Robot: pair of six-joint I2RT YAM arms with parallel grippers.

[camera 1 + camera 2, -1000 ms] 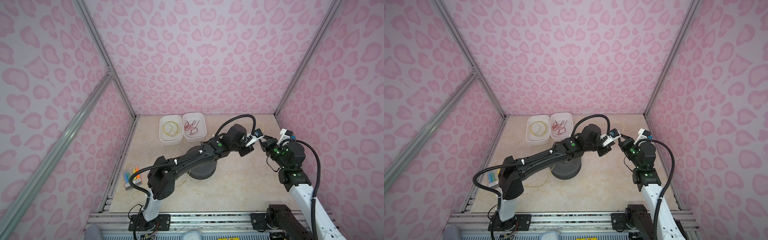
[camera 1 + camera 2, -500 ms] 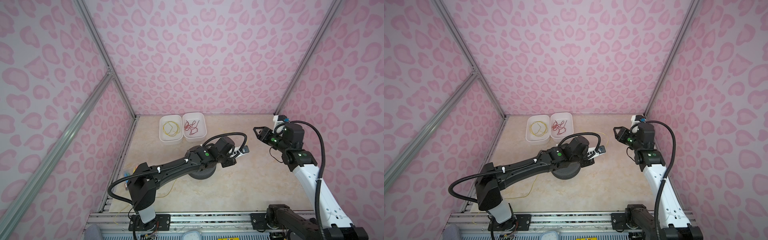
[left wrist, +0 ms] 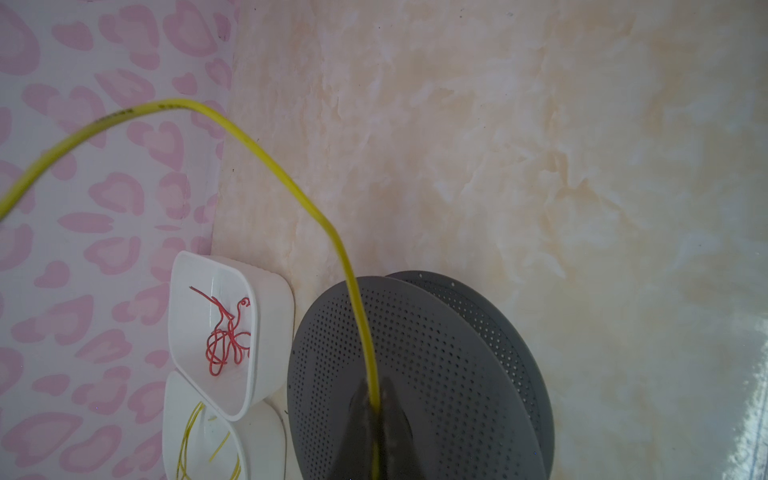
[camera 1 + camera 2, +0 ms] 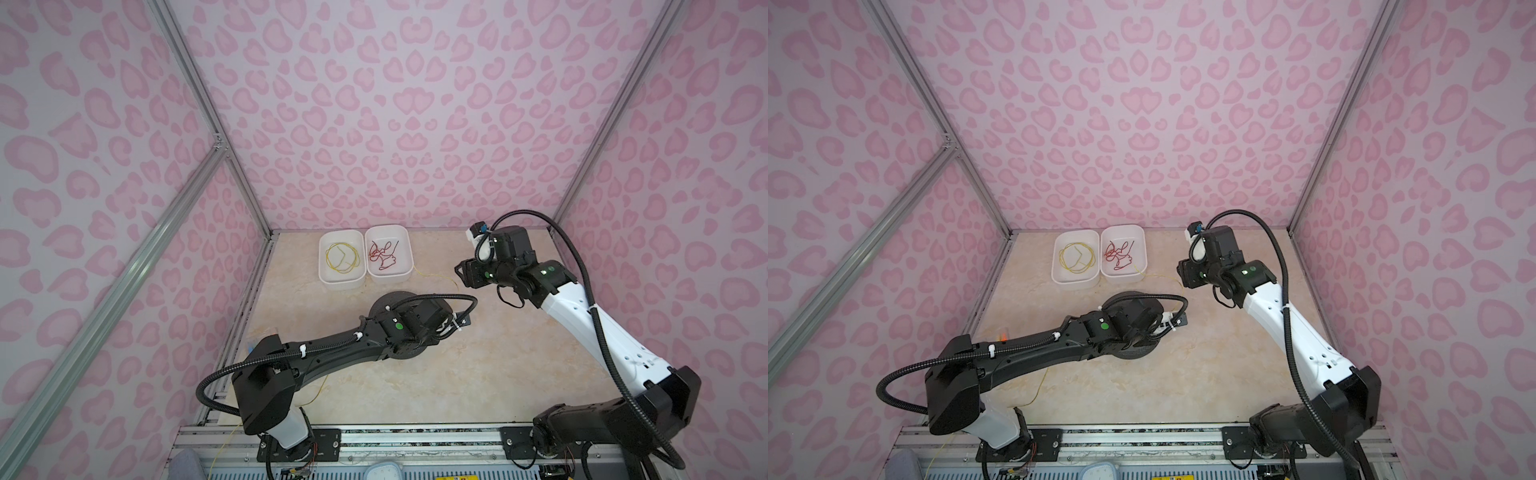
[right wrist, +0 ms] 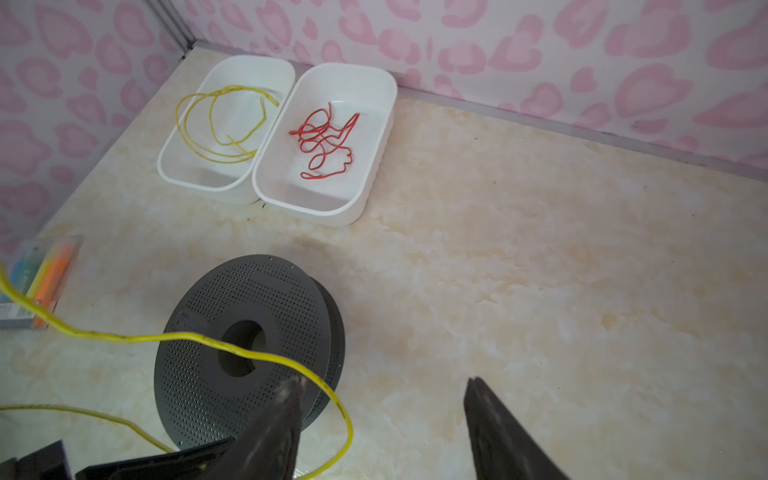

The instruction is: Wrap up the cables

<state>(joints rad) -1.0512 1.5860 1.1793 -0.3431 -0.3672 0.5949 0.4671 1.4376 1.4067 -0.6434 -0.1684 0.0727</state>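
Left gripper (image 3: pixel 374 392): clamped tight on the yellow cable, low over the spool, just right of centre in both top views.
Right gripper (image 5: pixel 384 386): jaws spread well apart with nothing between them; it hangs in the air at the right of centre in both top views, above and to the right of the spool.
Yellow cable (image 3: pixel 291 183): pinched in the left jaws, it rises from them in a tall arc. In the right wrist view it crosses the spool face and curls past one right finger (image 5: pixel 286 399); I can't tell if it touches.
Spool (image 4: pixel 386 301): grey, perforated, lying flat on the table (image 4: pixel 478 374) at mid-frame, partly under the left arm.
Tubs: two white ones side by side at the back wall, upper middle of the frame; the left tub (image 4: pixel 322 270) holds loose yellow loops, the right tub (image 4: pixel 409 259) a red tangle (image 4: pixel 384 257).
Marker box (image 5: pixel 41 274): clear, coloured pens inside, at the table's left edge.
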